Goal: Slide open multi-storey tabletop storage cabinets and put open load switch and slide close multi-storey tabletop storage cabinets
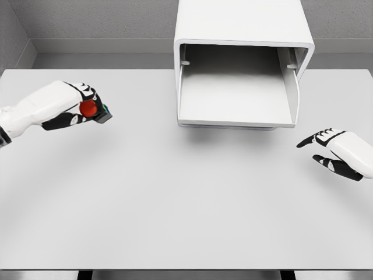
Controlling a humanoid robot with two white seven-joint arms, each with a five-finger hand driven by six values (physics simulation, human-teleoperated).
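Note:
A white tabletop storage cabinet (pixel 243 23) stands at the back of the table, right of the middle. Its drawer (pixel 233 119) is slid out toward me and shows a bare floor. My left hand (pixel 87 108) hovers over the table's left side, fingers curled around the load switch (pixel 93 109), a small dark block with a red round knob. It is well left of the drawer. My right hand (pixel 326 151) floats low at the right edge, below the drawer's right corner, fingers spread and holding nothing.
The grey table (pixel 175 198) stretches wide in front of the cabinet, its front edge near the bottom of the view. A grey wall runs behind the cabinet.

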